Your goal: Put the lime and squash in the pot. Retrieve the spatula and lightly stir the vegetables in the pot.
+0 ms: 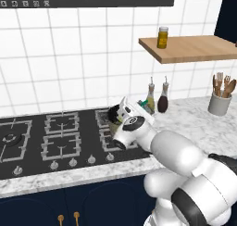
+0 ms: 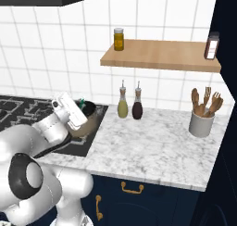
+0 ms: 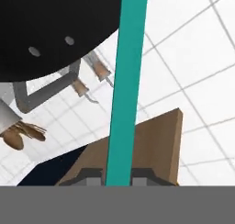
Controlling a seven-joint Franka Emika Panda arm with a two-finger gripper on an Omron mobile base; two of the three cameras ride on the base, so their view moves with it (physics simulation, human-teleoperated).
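Observation:
My gripper [image 3: 118,179] is shut on the spatula's long teal handle [image 3: 126,90], which runs up through the hand view toward the pot's black inside [image 3: 50,25]; its head is out of sight. One grey side handle [image 3: 46,92] of the pot juts out beside it. From the base, the hand [image 1: 121,115] hangs right over the tan-bronze pot [image 2: 91,119] on the hob's right edge, and a bit of teal spatula handle [image 2: 80,103] sticks up behind the hand. The lime and squash are hidden.
Two thin-necked bottles [image 2: 122,104] [image 2: 137,107] stand at the wall just right of the pot. A white crock of wooden utensils [image 2: 202,123] sits farther right on the marble counter [image 2: 148,146]. A wooden shelf [image 2: 162,53] with jars hangs above. The black hob [image 1: 60,132] stretches left.

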